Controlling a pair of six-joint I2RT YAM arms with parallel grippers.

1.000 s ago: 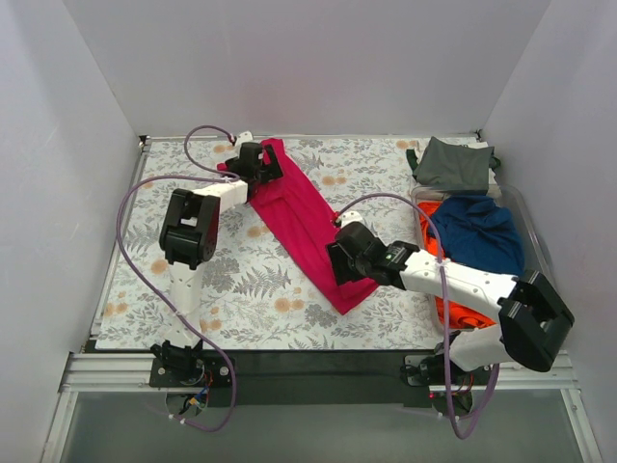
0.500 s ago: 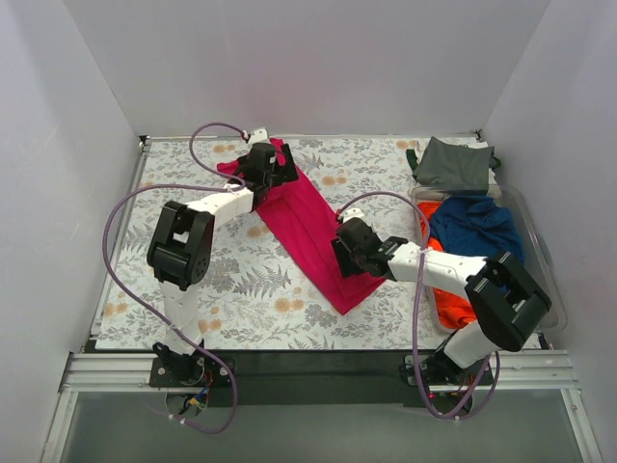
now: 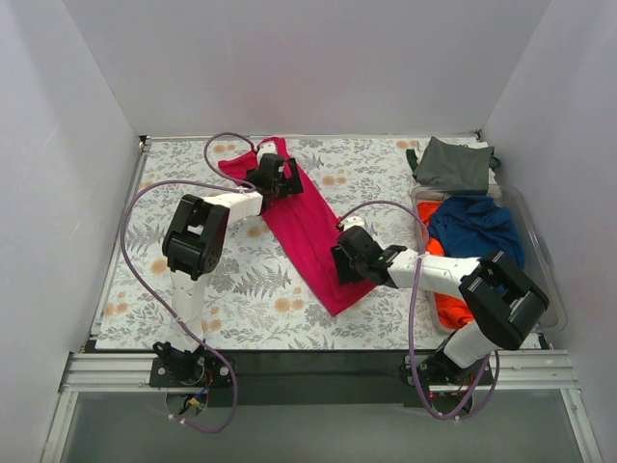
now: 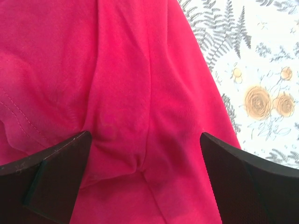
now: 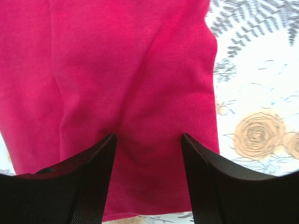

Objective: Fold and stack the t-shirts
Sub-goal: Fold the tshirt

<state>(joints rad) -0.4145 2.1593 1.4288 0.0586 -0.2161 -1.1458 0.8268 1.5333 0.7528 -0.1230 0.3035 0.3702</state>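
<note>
The magenta-pink t-shirt (image 3: 308, 227) lies folded into a long strip running diagonally across the floral tablecloth (image 3: 241, 280). My left gripper (image 3: 277, 179) is open and pressed down on the shirt's far end; in the left wrist view the cloth (image 4: 131, 70) creases between its fingers (image 4: 51, 172). My right gripper (image 3: 347, 264) is open over the near hem, and the right wrist view shows the cloth (image 5: 131, 60) flat between its fingers (image 5: 84, 186). The dark grey-green t-shirt (image 3: 453, 164) lies at the back right. The navy t-shirt (image 3: 477, 231) and orange t-shirt (image 3: 448, 307) lie in a bin.
A clear plastic bin (image 3: 532, 217) stands at the right edge of the table. White walls close in the back and both sides. Purple cables loop from both arms. Tablecloth shows beside the shirt in both wrist views (image 4: 266, 70) (image 5: 261, 93).
My left gripper has moved right and nearer along the shirt's far end. The right arm has folded in lower at the near hem, and the shirt's near corner has shifted slightly left.
</note>
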